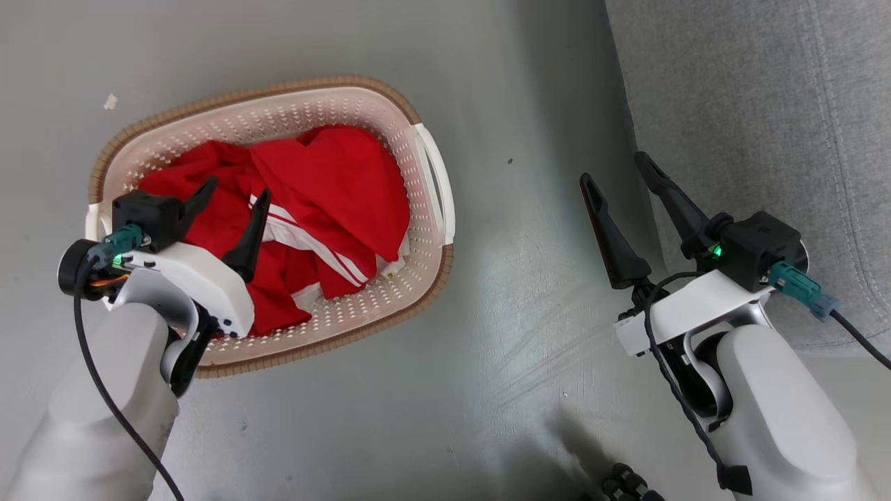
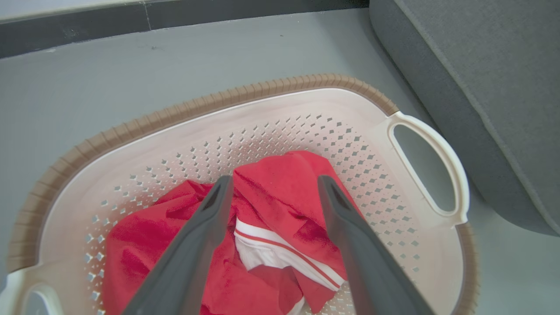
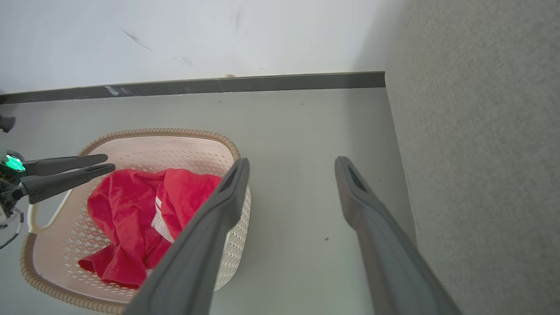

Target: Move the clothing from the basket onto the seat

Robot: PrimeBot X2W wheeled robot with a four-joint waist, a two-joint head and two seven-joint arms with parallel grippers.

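The cream basket with a brown rim stands on the floor at the left, and crumpled red clothing with white stripes lies inside it. My left gripper hangs open just above the clothing, its fingers spread and holding nothing. In the left wrist view the left gripper points down at the clothing in the basket. My right gripper is open over bare floor beside the grey seat. The right wrist view shows the right gripper, the basket, the clothing and the seat.
Grey floor runs between the basket and the seat. A dark baseboard and a white wall stand behind the basket. A small white scrap lies on the floor to the basket's far left.
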